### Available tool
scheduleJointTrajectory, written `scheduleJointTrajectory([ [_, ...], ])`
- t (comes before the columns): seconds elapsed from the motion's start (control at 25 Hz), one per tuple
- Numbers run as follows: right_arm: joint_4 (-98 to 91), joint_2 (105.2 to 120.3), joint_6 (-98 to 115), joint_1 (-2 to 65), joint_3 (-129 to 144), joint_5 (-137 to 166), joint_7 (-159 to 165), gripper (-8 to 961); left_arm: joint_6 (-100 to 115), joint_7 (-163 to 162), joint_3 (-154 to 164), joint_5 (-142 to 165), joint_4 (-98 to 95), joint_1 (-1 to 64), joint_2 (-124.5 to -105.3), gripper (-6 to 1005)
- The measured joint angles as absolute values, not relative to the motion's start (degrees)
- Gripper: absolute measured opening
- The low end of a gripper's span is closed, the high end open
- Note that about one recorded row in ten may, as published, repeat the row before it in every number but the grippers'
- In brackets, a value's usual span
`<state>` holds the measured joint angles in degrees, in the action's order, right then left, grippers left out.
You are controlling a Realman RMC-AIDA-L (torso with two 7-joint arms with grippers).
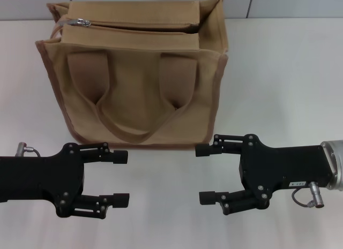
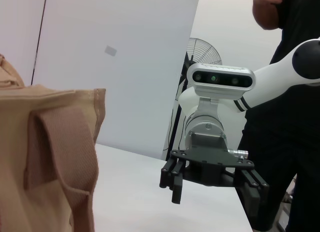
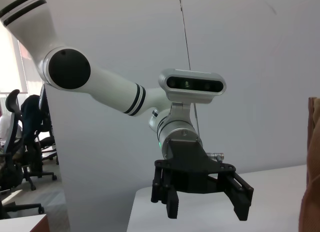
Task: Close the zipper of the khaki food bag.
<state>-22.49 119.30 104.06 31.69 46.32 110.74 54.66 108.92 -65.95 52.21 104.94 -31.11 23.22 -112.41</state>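
Pre-approach step, nothing grasped. One khaki food bag (image 1: 136, 83) upright at far middle of white worktop (image 1: 284, 88), handles toward robot. One zipper (image 1: 139, 25) along bag top, gaping, silver pull tab (image 1: 81, 22) at robot's-left end. Two end effectors: left end effector (image 1: 121, 177) and right end effector (image 1: 204, 173), both low in front of bag, close to it, fingers spread, facing each other. Next, likely: left reaching up to pinch tab, right steadying far end, then dragging tab rightward. Two strap handles, one front handle (image 1: 134, 120) clear.
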Motion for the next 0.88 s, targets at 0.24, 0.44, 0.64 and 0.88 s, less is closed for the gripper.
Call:
scheduleJointTrajectory([
  [0.24, -22.5, 119.26, 104.1, 31.8, 46.3, 110.7, 54.7, 815, 108.9, -66.0, 52.2, 104.9, -31.1, 23.3, -112.45, 800],
  [0.44, -22.6, 119.26, 104.1, 31.9, 46.3, 110.7, 54.7, 812, 108.9, -66.0, 52.2, 104.9, -31.1, 23.4, -112.48, 798],
  [0.64, -22.6, 119.26, 103.8, 31.9, 46.3, 110.4, 54.7, 810, 108.9, -65.6, 49.0, 104.9, -31.4, 23.3, -112.38, 797],
  [0.88, -22.5, 119.26, 103.6, 31.9, 46.3, 110.3, 54.8, 807, 109.0, -65.7, 43.5, 105.0, -31.9, 21.9, -110.09, 795],
])
